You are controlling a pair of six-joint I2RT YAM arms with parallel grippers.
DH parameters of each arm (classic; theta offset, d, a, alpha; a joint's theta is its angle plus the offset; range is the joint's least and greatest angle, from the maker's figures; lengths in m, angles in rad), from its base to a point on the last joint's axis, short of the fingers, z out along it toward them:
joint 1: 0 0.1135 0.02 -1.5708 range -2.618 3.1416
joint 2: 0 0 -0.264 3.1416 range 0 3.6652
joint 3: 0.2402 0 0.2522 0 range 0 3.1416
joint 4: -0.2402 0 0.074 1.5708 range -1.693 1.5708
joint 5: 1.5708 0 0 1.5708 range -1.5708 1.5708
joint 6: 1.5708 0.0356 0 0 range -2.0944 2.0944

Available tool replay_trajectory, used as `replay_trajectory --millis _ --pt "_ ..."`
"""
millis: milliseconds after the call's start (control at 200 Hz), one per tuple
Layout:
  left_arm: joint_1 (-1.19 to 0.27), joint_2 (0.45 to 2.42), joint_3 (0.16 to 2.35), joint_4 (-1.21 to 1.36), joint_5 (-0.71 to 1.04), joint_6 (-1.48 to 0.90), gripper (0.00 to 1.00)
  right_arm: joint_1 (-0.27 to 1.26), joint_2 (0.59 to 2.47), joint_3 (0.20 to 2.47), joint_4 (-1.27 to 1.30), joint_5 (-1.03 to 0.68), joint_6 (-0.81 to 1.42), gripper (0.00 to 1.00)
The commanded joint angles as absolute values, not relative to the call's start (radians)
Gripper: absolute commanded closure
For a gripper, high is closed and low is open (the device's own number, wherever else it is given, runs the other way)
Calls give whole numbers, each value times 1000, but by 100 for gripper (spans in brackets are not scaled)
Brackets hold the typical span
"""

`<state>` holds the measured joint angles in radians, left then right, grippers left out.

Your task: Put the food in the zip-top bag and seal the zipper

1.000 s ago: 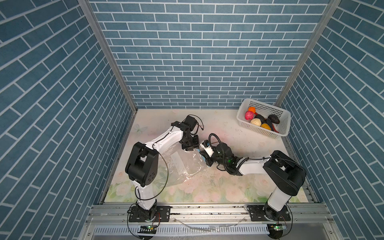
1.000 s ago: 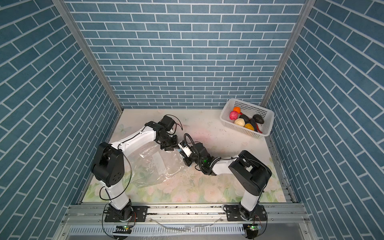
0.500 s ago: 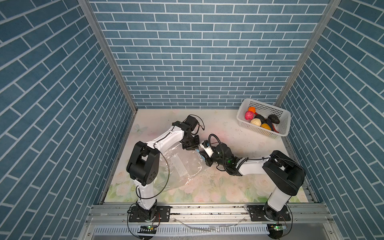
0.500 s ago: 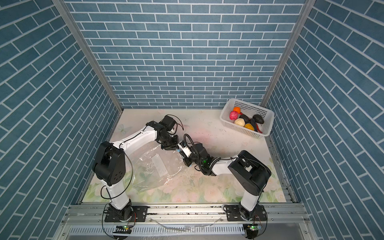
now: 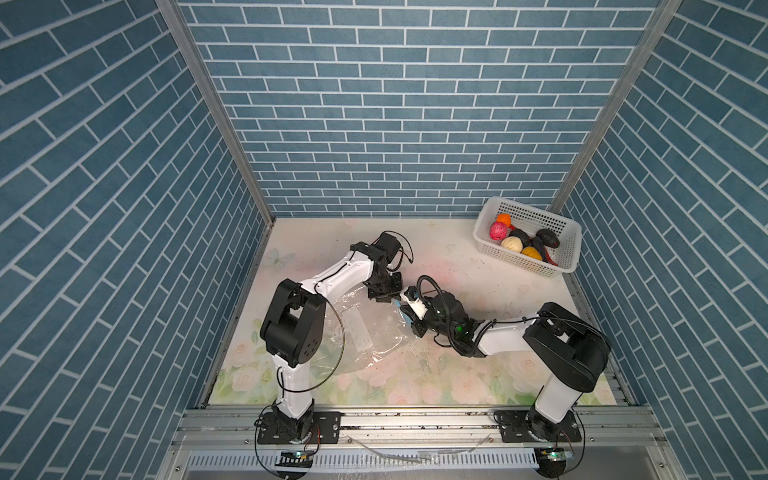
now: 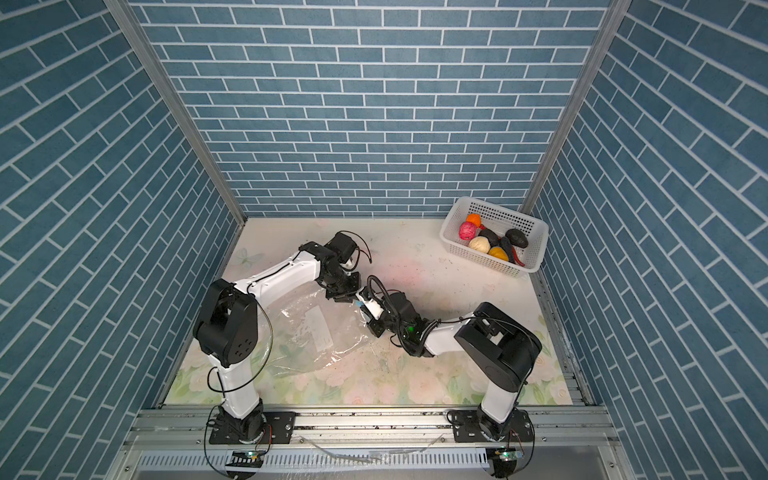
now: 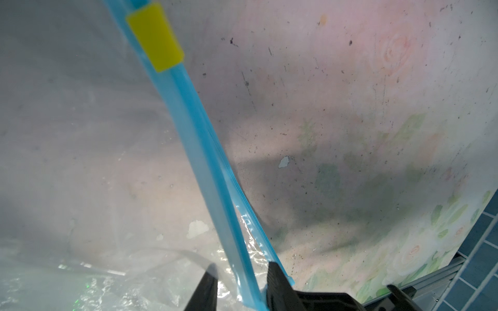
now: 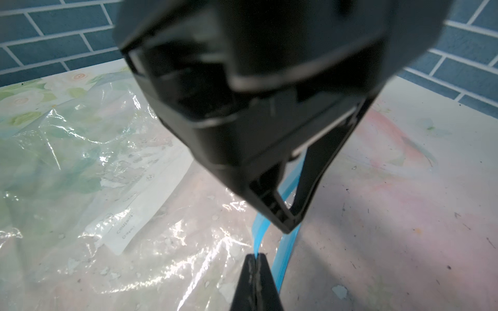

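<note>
The clear zip-top bag lies crinkled on the floral mat, its white label facing up. The light blue zipper has a yellow mark near one end, and its two lips are parted. My right gripper is shut on one lip. My left gripper sits at the same mouth edge, jaws apart. One lip runs between them against one finger. The food is all in the basket.
The white perforated basket stands at the back right corner against the brick wall. Both arms meet close together at mid-table, and the left gripper's black body fills much of the right wrist view. An aluminium rail runs along the front edge.
The left arm has shifted slightly at the bag's mouth. The right gripper keeps its hold on the zipper lip and has not moved.
</note>
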<state>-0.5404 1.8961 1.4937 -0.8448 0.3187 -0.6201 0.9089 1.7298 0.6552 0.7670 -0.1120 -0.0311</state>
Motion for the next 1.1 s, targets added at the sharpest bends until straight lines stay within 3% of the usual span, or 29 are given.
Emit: replay_trajectory --millis 0,535,1095 --pt "-549 1914 1516 -874 315 -604 70 920 1731 635 816 -94 -89 100" --pt "-562 1917 1542 -884 266 -601 99 940 1714 592 816 -32 -109 100" --pt "-563 1923 1616 -891 246 -571 100 942 1723 612 828 3 -105 100"
